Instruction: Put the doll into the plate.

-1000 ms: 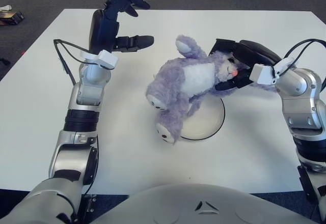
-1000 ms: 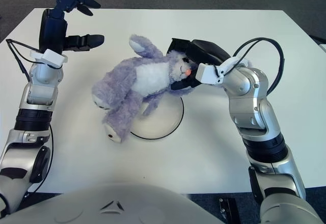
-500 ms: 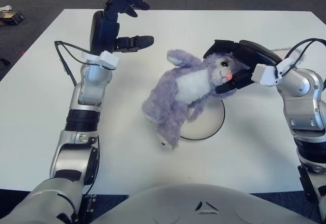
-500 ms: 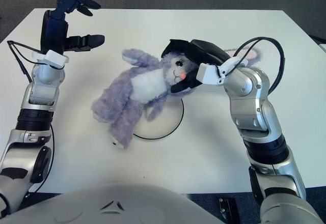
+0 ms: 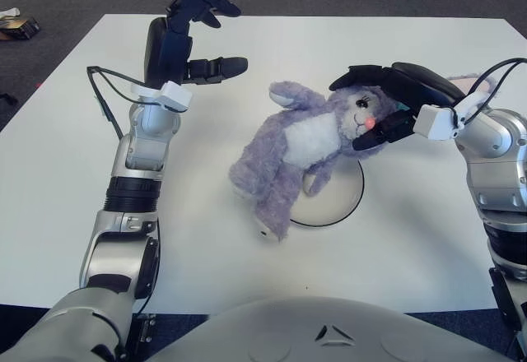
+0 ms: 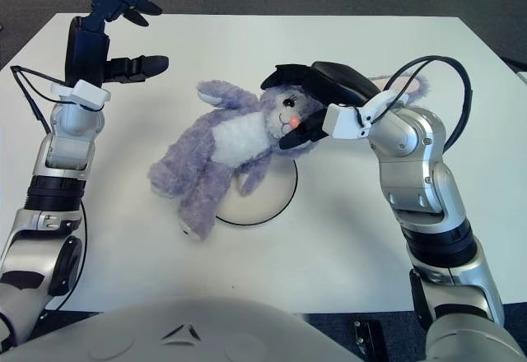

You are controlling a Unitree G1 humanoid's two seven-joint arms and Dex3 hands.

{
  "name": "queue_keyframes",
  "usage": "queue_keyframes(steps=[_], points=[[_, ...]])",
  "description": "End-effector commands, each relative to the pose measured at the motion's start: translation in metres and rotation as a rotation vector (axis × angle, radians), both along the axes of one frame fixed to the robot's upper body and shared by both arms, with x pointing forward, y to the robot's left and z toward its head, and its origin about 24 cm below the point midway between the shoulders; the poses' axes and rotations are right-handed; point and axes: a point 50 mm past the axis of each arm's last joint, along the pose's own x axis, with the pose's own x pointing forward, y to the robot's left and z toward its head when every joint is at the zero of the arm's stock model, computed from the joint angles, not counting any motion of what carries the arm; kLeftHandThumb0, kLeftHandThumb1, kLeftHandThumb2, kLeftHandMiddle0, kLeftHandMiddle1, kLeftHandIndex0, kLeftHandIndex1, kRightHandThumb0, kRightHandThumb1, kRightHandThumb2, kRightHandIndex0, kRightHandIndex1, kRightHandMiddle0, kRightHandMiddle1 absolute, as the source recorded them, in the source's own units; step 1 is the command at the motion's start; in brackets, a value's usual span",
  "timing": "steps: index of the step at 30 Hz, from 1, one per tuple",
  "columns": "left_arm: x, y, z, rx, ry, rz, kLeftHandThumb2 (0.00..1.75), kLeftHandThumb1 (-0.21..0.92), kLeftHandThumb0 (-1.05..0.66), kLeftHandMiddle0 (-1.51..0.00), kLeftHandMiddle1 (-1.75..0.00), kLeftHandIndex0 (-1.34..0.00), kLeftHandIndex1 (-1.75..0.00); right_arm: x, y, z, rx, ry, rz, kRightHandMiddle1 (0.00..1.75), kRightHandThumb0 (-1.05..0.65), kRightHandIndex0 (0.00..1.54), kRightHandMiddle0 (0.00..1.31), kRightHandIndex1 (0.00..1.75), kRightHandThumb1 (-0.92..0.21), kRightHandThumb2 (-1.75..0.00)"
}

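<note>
The plate sits mid-table, with bare white surface toward the near edge. The doll lies slantwise, its legs off the plate's left rim, its middle over the rim. The right hand has its fingers round the doll's head. Farther left, the left hand hovers, fingers spread, holding nothing

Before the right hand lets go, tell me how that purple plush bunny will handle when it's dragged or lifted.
Probably floppy: the purple plush bunny sprawls with its legs trailing off the plate onto the table. Likely light for its size, since the right hand handles it by the head alone. The fuzzy fabric should grip rather than slip, and it seems unlikely to roll.
</note>
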Motion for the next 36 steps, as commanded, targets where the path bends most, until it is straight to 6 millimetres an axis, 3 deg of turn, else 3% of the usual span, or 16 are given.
queue_keyframes(steps=[1,9,23,28,36], points=[[-0.001,0.001,0.003,0.013,0.005,0.004,0.22,0.92,0.00,-0.51,-1.48,-0.49,-1.20,-0.004,-0.002,0.003,0.000,-0.017,0.010,0.28,-0.53,0.58,0.51,0.02,-0.85,0.00],[-0.001,0.000,0.002,-0.001,0.017,0.002,0.22,0.92,0.00,-0.51,-1.48,-0.49,-1.20,-0.006,-0.003,0.003,0.007,-0.011,0.025,0.24,-0.54,0.58,0.53,0.00,-0.86,0.00],[0.001,-0.004,-0.002,-0.037,0.056,-0.008,0.22,0.92,0.00,-0.51,-1.47,-0.49,-1.22,-0.010,-0.010,0.007,0.086,0.107,0.091,0.14,-0.63,0.50,0.44,0.00,-0.88,-0.01],[0.004,-0.008,-0.005,-0.050,0.080,-0.004,0.22,0.92,0.00,-0.50,-1.49,-0.49,-1.20,-0.011,-0.016,0.010,0.127,0.130,0.120,0.12,-0.78,0.50,0.44,0.00,-0.92,-0.07],[0.004,-0.008,-0.004,-0.053,0.084,-0.001,0.22,0.92,0.00,-0.49,-1.49,-0.49,-1.20,-0.011,-0.017,0.012,0.131,0.131,0.127,0.11,-0.81,0.49,0.44,0.00,-0.92,-0.09]])
